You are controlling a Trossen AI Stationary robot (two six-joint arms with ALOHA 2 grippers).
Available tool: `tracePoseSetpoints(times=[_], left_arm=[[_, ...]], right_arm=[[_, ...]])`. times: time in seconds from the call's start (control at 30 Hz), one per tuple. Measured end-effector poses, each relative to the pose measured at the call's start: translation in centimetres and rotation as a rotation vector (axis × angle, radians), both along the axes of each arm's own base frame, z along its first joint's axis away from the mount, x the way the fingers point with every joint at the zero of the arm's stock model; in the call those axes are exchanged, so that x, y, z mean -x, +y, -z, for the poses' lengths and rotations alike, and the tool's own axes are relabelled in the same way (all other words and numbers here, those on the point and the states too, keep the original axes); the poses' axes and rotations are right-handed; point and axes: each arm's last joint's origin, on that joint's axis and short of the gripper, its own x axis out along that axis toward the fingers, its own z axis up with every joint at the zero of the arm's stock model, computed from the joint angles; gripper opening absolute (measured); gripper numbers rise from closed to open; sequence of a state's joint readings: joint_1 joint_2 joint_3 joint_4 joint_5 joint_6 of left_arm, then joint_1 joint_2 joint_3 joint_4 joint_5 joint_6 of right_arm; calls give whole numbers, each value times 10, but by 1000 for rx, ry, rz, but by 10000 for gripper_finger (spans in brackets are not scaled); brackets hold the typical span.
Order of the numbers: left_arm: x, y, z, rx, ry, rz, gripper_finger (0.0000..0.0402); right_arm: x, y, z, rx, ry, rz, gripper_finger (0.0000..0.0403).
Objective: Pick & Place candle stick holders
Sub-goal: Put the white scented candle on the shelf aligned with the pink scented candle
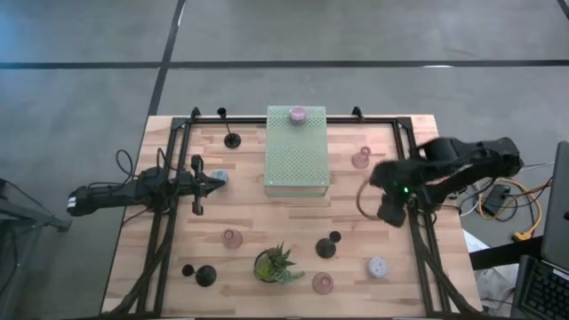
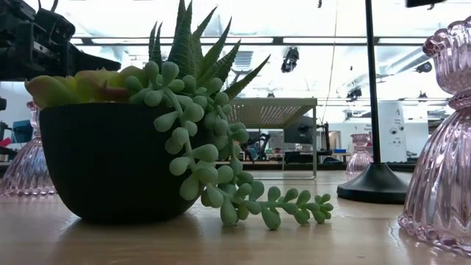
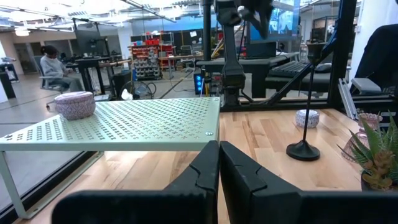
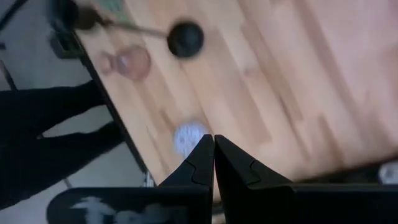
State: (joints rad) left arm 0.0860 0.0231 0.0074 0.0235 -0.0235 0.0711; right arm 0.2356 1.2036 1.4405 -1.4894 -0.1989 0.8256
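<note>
My bench (image 1: 356,200) is pale wood with a visible grain, planked and lightly sheened. The box (image 1: 297,153) on it looks like thin painted metal, pale green, punched all over with small holes, matt. The pink holder (image 2: 444,147) is ribbed translucent glass, glossy. A black holder (image 3: 303,149) looks smooth and faintly shiny, likely metal. The lilac-grey holder (image 3: 75,104) seems speckled and matt. My left fingers (image 3: 205,177) are matt black plastic. The plant (image 2: 191,125) sits in a matt black pot.

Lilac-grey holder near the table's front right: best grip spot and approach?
Judging by the high view, the lilac-grey holder is squat, round and upright with bare table around it. Come straight down with the right gripper, nearest, and probably pinch across its round body.
</note>
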Motion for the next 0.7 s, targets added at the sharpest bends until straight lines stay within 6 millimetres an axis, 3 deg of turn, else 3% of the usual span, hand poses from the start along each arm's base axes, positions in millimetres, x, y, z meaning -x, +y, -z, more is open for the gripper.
tracePoseSetpoints(times=[0.13, 0.27, 0.47, 0.7], left_arm=[[0, 0, 0, 0, 0, 0, 19], [0, 0, 0, 0, 0, -1, 19], [0, 0, 0, 0, 1, 0, 19], [0, 0, 0, 0, 0, 0, 19]], right_arm=[[17, 24, 18, -15, 51, 9, 17], [29, 46, 35, 9, 36, -51, 56], [35, 72, 67, 45, 27, -155, 154], [28, 96, 103, 47, 7, -234, 293]])
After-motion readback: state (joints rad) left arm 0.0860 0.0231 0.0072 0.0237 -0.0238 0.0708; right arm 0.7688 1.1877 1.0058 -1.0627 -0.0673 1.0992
